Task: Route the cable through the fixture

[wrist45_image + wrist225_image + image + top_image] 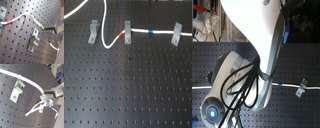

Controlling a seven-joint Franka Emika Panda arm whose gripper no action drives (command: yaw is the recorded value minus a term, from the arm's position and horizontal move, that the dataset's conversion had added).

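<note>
cable (139, 31): thin, light, limp white cord along desk's far edge, threaded through middle fixture (127, 32) | grab near free end | tool (50, 28): pinching cable

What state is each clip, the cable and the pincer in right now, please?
cable: lies in the middle and right clips, then loops loose short of the left clip.
left clip: empty, no cable in it.
middle clip: holds the cable, with the red band just beside it.
right clip: holds the cable.
pincer: shut on the cable, in the first wrist view.
</note>
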